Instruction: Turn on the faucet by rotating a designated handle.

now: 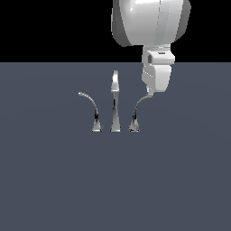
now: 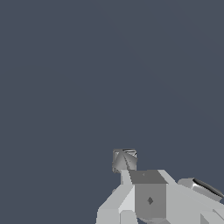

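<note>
The arm point(image 1: 151, 22) enters from the top of the exterior view and hangs nearly vertical, its wrist pointing down at the grey surface point(image 1: 54, 180). The gripper point(image 1: 151, 92) sits at the upper tip of the handle point(image 1: 137, 113), the right-hand lever of the faucet point(image 1: 115, 103) in the exterior view. The lever tip meets the underside of the gripper; actual contact cannot be confirmed. The handle stands on its flared base just beside the straight spout point(image 1: 115, 101), arcing toward the exterior view's right. The mirror-image lever point(image 1: 90, 108) stands on the spout's other side, clear of the arm.

In the wrist view, the gripper point(image 2: 148, 197) body fills the lower area, with a chrome piece point(image 2: 124, 159) just beyond it and another chrome part point(image 2: 203, 187) alongside. The finger spacing is not visible in either view; whether the fingers are apart or together cannot be determined.
</note>
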Controlling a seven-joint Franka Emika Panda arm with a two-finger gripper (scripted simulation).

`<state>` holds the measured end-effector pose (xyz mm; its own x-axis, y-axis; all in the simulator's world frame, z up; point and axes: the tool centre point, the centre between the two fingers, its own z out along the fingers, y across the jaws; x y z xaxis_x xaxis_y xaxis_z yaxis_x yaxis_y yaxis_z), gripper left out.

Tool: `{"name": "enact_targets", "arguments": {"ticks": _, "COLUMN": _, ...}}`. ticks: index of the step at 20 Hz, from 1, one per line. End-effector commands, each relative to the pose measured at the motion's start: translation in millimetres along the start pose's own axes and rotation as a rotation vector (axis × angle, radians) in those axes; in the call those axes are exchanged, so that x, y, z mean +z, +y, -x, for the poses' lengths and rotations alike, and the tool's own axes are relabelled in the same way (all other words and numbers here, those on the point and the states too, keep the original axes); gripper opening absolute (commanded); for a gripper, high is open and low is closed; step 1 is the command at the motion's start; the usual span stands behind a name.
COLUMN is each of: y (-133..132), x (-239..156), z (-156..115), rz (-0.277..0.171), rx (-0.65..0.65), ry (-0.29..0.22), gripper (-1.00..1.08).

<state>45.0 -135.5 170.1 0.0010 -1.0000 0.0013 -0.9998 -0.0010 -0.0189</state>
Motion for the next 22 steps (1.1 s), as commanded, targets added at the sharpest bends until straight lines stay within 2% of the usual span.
{"name": "enact_targets", "arguments": {"ticks": 1, "y": 12.1, "x": -0.1, "z": 2.7, "rz": 0.012, "rx": 0.001, "ry": -0.002, "gripper": -1.0}}
{"name": "enact_targets", "arguments": {"ticks": 11, "y": 43.9, "x": -0.8, "z": 8.4, "rz": 0.018, "rx": 0.007, "ry": -0.001, "gripper": -1.0}}
{"name": "enact_targets", "arguments": {"ticks": 13, "y": 38.6, "x": -0.1, "z": 2.9, "rz": 0.011, "rx": 0.013, "ry": 0.001, "gripper": -1.0}}
{"name": "enact_targets", "arguments": {"ticks": 22, "y": 57.5, "x": -0.9, "z": 40.1, "rz": 0.017, "rx": 0.009, "ry": 0.0, "gripper": -1.0}}
